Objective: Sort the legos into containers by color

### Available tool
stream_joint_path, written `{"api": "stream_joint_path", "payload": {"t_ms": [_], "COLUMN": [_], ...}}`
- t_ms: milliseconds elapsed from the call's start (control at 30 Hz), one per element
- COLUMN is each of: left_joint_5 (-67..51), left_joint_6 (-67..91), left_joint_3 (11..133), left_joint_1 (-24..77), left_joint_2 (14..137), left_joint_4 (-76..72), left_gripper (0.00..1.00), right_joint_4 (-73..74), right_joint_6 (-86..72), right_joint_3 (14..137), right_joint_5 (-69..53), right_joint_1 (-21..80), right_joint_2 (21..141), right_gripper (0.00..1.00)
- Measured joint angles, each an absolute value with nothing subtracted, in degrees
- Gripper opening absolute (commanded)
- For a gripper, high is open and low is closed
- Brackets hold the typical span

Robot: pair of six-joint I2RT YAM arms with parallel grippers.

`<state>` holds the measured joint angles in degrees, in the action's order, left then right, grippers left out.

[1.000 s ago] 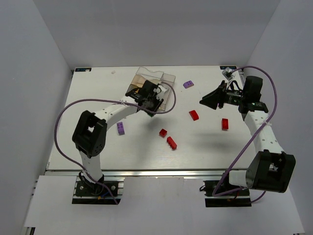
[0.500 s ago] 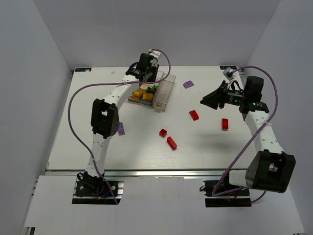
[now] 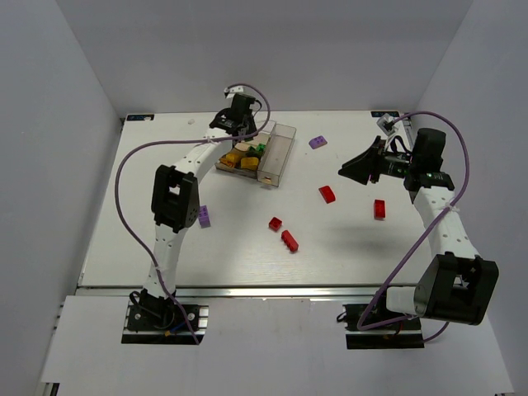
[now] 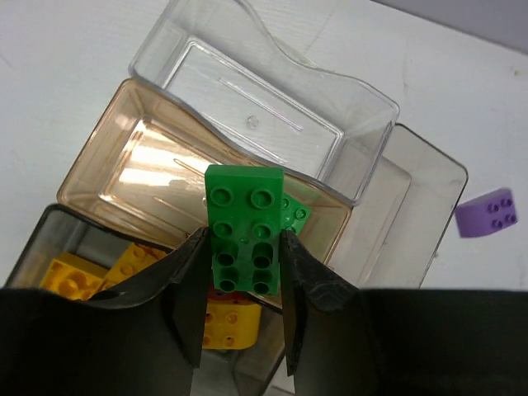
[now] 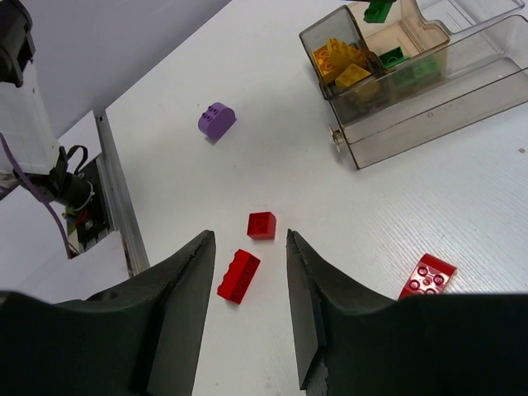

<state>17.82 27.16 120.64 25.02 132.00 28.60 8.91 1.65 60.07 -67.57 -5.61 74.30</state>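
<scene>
Counter (image 3: 165,247): white, walled in white; red bricks (image 3: 289,240) and purple bricks (image 3: 318,142) lie loose on it.
Change: left arm (image 3: 177,194) has swung from a bent pose over the divided box (image 3: 276,161) to full reach at its far end. Judged ready to drop its load.
Left hand (image 4: 243,252): clenched on a green brick (image 4: 243,219), held above the tinted compartment (image 4: 157,165) where a second green brick (image 4: 295,216) lies.
Right hand (image 5: 249,247): jaws apart, empty, hovering well right of the box.
Yellow bricks (image 4: 70,276): already in the neighbouring compartment.
</scene>
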Motion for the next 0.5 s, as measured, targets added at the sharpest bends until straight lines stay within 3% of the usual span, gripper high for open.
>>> {"api": "stream_joint_path", "payload": {"t_ms": [267,500], "left_joint_5": [16.8,9.9], "left_joint_6": [51.9,69.9], "left_joint_3": [121.0,108.5], "left_joint_1": [21.9,18.1], "left_joint_2": [132.4,131.5], "left_joint_4": [31.2,23.1], "left_gripper": [0.00,0.00], "right_joint_4": [8.9,8.9], "right_joint_6": [1.6,1.6], "right_joint_3": [60.1,60.1], "right_joint_5": [-68.3,-69.3], "right_joint_1": [-5.7,-6.3], "right_joint_2": [74.3,74.3], "right_gripper": [0.45,0.45]}}
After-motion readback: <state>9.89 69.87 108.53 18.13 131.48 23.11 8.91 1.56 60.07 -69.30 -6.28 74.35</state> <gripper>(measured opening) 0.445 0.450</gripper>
